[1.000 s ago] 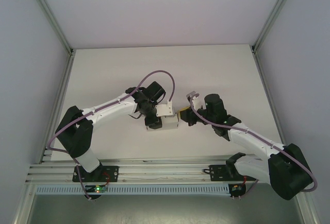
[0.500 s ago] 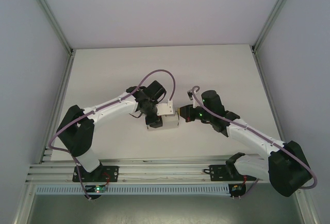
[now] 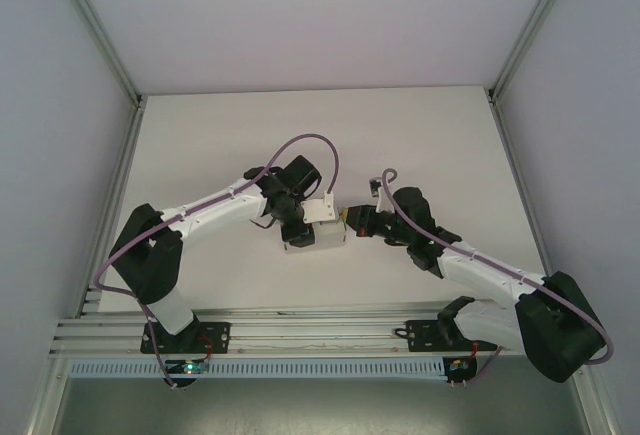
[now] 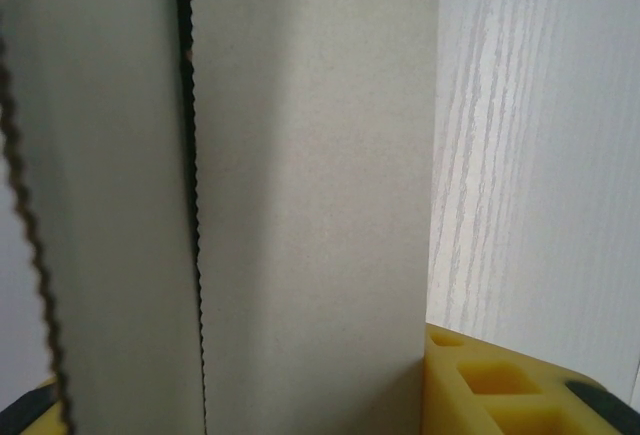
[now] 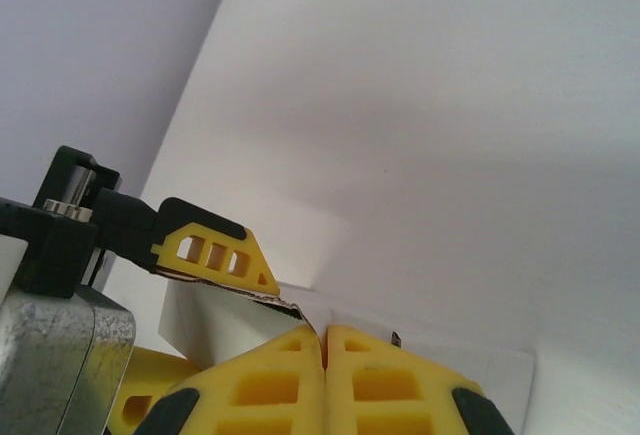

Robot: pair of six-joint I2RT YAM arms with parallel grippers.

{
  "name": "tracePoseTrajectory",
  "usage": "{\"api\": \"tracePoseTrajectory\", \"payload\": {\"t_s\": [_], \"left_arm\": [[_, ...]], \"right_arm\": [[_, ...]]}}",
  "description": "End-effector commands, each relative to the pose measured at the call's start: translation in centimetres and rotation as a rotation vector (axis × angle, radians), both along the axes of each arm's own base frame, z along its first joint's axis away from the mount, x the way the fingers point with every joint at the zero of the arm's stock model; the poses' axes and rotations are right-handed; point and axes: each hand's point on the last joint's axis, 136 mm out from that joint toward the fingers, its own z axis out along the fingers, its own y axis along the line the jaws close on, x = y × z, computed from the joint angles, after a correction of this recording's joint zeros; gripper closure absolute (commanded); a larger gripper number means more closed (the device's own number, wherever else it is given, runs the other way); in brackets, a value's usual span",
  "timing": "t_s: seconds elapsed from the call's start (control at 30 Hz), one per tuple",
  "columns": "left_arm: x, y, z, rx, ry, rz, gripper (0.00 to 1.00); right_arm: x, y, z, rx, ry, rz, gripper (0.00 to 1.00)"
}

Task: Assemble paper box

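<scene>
**Asker:** Start on the left. What was your left claw doing?

**Me:** My left gripper (image 3: 308, 225) had reached in from the left and sat near the middle of the table (image 3: 200, 145). A purple cable (image 3: 305, 139) arched over its wrist. It was grasping the paper box (image 3: 322, 237), with one jaw on either side of the card.

**Asker:** How could you tell it was gripping?

**Me:** From my left wrist, the paper box (image 4: 310, 185) stood right in front of the lens as a plain white panel, with a dark wavy seam down its left part. One of my yellow fingers (image 4: 500, 390) lay against its lower right edge. The woodgrain table (image 4: 540, 135) showed beyond it on the right.

**Asker:** And where was the box itself?

**Me:** It was low over the table between my two claws, held at my left one. I couldn't tell whether its underside touched the surface.

**Asker:** Now the right side.

**Me:** My right gripper (image 3: 352, 223) had come in from the right, with its tips at the box's right end. From that wrist, my right gripper (image 5: 324, 350) was clenched, its yellow pads pressed flat together. The white card of the paper box (image 5: 205, 323) lay just past the tips. A yellow finger (image 5: 215, 253) of my left claw rested on the card's upper edge. Whether any card was caught between the right pads, I couldn't tell.
</scene>
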Motion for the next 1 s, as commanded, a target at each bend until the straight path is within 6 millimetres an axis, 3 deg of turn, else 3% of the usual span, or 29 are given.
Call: {"api": "tracePoseTrajectory", "payload": {"t_s": [0.0,0.23,0.37,0.5,0.6,0.67,0.7,0.73,0.97], "left_arm": [[0.0,0.0,-1.4,0.016,0.015,-0.001,0.55],[0.2,-0.1,-1.1,0.001,0.008,0.017,0.49],[0.4,-0.4,-0.6,-0.012,0.003,0.024,0.45],[0.7,-0.8,0.0,-0.033,-0.01,0.026,0.41],[0.7,-1.1,0.8,-0.058,-0.01,0.028,0.29],[0.5,-1.3,1.3,-0.072,-0.001,0.034,0.0],[0.4,-1.3,1.6,-0.08,0.001,0.035,0.0],[0.6,-1.4,2.1,-0.089,-0.007,0.043,0.0],[0.9,-1.2,4.3,-0.132,-0.065,0.093,0.0]], "right_arm": [[-1.5,1.5,-0.4,0.043,0.002,0.057,1.0],[-1.9,0.3,-2.7,-0.221,-0.231,0.06,1.0],[-1.6,-0.4,-2.4,-0.265,-0.33,0.022,1.0],[-1.7,-1.2,-3.3,-0.291,-0.332,-0.01,1.0],[-1.5,-1.2,-3.7,-0.322,-0.321,-0.023,1.0],[-1.4,-1.3,-4.3,-0.354,-0.307,-0.04,1.0],[-1.4,-1.5,-5.0,-0.38,-0.296,-0.044,1.0],[-0.8,-1.2,-4.3,-0.383,-0.304,-0.059,1.0],[-0.3,-0.8,-4.5,-0.446,-0.29,-0.097,1.0]]}}
